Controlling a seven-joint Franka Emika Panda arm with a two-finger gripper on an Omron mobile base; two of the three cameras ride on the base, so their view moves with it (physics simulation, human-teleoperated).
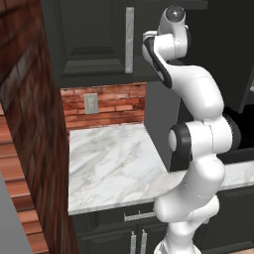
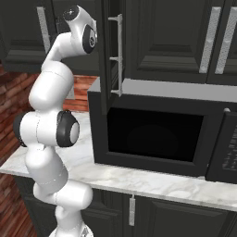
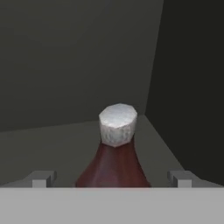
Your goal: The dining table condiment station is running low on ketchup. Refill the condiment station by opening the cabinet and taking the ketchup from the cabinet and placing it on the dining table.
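The ketchup stands upright inside the cabinet, near the corner where its back wall meets a side wall. The claw sits just before the bottle, one fingertip on each side, apart from it. Below the cabinet, a microwave rests on the worktop.

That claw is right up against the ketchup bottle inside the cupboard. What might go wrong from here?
1. The open claw straddles the ketchup at its wider body; closing there, the fingers may slip or tip the bottle.
2. The bottle stands close to the cabinet's inner side wall, so a nudge might push it into the corner.
3. The open cabinet door hangs beside the arm; pulling back could bump it.
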